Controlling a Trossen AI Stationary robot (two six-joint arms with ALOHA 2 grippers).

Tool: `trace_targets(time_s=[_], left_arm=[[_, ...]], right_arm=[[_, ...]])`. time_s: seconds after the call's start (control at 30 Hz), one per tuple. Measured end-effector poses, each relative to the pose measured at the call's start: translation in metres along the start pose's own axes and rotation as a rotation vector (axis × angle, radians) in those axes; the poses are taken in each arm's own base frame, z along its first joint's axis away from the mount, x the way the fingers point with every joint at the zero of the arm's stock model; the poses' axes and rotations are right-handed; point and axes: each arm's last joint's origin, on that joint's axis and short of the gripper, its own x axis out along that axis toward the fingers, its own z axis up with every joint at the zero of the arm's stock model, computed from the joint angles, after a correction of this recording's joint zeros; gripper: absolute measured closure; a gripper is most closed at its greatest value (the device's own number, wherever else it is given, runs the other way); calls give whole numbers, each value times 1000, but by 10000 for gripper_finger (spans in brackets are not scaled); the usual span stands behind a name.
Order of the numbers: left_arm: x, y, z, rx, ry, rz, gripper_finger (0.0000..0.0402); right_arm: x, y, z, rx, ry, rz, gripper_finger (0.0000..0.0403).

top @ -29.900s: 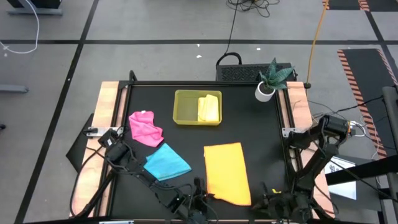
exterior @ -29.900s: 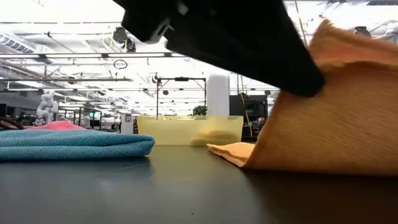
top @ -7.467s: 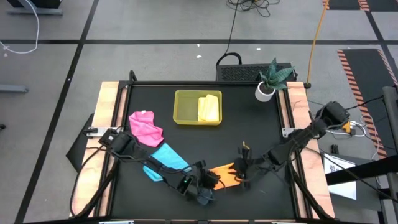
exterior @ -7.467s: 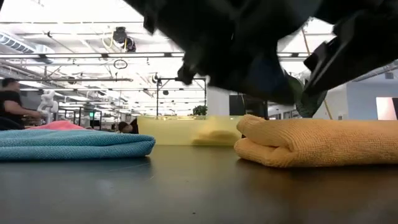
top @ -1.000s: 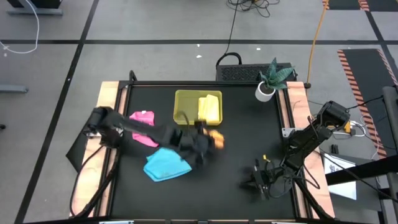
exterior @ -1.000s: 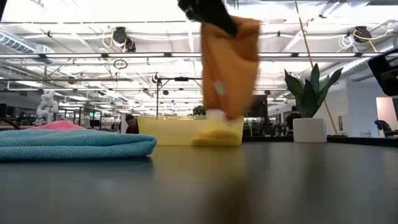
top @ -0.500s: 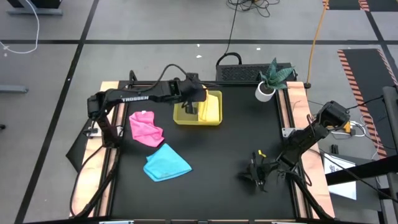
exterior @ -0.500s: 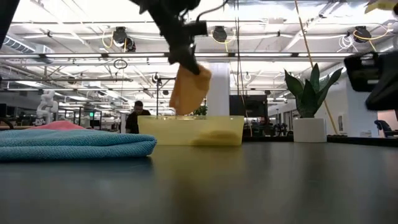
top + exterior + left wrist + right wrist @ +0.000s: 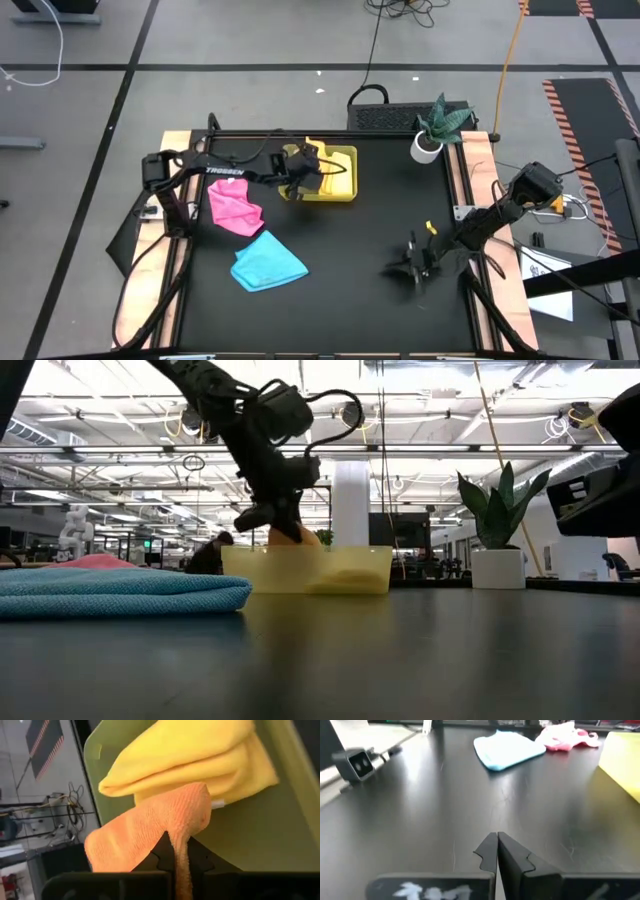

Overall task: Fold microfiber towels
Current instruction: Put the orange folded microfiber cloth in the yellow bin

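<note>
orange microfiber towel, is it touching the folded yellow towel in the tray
Touching. The left wrist view shows the orange microfiber towel, pinched in the left gripper, pressed against the folded yellow microfiber towel inside the yellow-green plastic tray.

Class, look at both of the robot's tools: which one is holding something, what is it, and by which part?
The left tool pinches the folded orange microfiber towel by a fold at its edge, over the yellow-green plastic tray. The right tool is shut, holding nothing.
</note>
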Motion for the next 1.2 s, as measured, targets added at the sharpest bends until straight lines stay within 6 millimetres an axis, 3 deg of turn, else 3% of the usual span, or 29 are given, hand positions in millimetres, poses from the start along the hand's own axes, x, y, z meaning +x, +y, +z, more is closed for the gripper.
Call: trace_targets(time_s=[0.17, 0.53, 0.77, 1.0, 1.2], left_arm=[[2, -13, -2, -22, 2, -51, 370], [2, -17, -1, -170, -82, -181, 341], [0, -21, -5, -257, -45, -250, 258], [-13, -10, 1, -391, 16, -342, 167], [-22, 10, 6, -492, -18, -352, 138]], right_arm=[[-5, -4, -1, 21, -39, 10, 399], [-6, -4, -1, 33, -46, 12, 399], [-6, -4, -1, 34, -46, 12, 399], [-6, -4, -1, 31, -45, 12, 399], [-6, -5, -2, 24, -39, 11, 399]])
